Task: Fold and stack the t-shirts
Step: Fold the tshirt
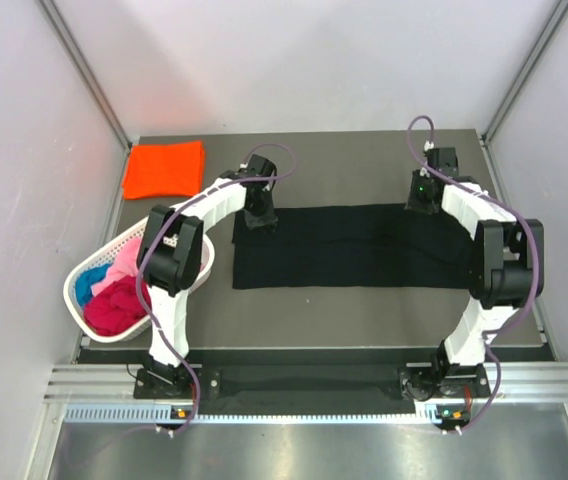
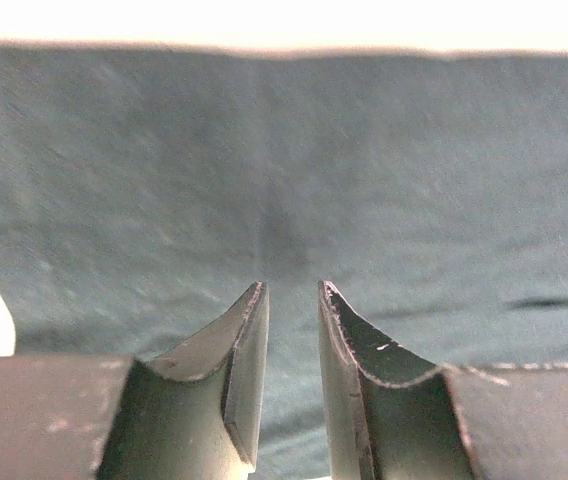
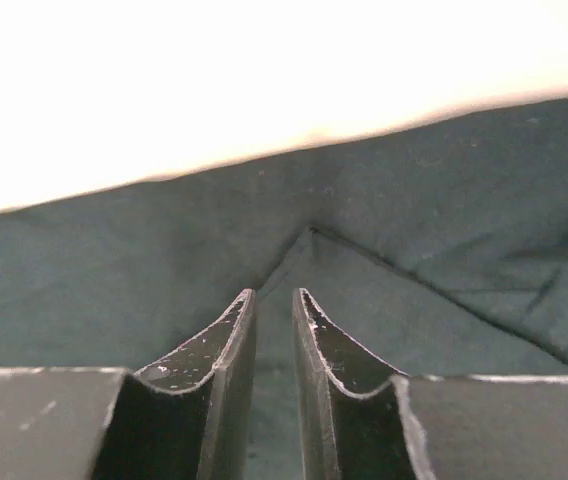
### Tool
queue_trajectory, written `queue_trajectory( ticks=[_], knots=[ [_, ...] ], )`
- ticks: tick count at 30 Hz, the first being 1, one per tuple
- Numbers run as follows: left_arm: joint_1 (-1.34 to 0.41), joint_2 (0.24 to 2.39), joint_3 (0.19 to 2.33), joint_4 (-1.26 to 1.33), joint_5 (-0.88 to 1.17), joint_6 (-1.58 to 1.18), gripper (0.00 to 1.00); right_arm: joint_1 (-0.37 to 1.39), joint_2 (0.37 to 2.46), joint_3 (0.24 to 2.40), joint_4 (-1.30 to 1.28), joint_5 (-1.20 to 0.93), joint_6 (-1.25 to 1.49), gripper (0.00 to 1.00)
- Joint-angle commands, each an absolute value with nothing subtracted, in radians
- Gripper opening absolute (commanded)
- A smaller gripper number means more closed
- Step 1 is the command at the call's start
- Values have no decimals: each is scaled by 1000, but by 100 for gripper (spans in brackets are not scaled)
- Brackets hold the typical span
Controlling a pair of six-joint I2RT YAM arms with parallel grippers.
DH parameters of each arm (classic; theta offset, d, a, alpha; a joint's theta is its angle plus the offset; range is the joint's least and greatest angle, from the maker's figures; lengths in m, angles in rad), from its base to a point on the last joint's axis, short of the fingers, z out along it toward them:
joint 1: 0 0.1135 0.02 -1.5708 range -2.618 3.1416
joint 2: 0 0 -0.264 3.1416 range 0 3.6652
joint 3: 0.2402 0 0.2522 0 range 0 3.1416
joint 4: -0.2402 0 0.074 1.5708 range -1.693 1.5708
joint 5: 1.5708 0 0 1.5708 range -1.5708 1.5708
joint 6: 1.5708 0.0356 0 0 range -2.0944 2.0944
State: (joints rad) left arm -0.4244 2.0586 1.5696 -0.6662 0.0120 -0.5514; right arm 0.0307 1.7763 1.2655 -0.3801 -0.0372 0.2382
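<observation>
**Black shirt mid-fold, both pincers at its far edge**

The black t-shirt lies as a long band across the surface. A folded orange t-shirt waits at the far left corner, and other shirts sit in the basket. The right pincer is almost closed, with a cloth ridge running below it, but it is empty, above the shirt. The left pincer shows a narrow gap over the cloth, and it does not grip yet. The next move likely calls for both to grip the far edge and carry it toward the near edge together.
</observation>
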Motion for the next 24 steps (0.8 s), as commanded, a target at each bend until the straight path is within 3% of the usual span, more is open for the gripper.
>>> queue_trajectory(
  ticks=[1, 12, 17, 24],
  knots=[
    [-402, 2088, 1620, -692, -38, -538, 32, 34, 1854, 1310, -335, -8, 258, 21],
    [-348, 2177, 1703, -730, -153, -517, 31, 17, 1942, 1384, -314, -21, 242, 22],
    [-331, 2197, 1762, -735, -161, -512, 32, 8, 1839, 1393, -344, 20, 249, 30],
    [-327, 2195, 1775, -744, -182, -526, 32, -150, 1779, 1398, -391, -72, 268, 40]
  ],
)
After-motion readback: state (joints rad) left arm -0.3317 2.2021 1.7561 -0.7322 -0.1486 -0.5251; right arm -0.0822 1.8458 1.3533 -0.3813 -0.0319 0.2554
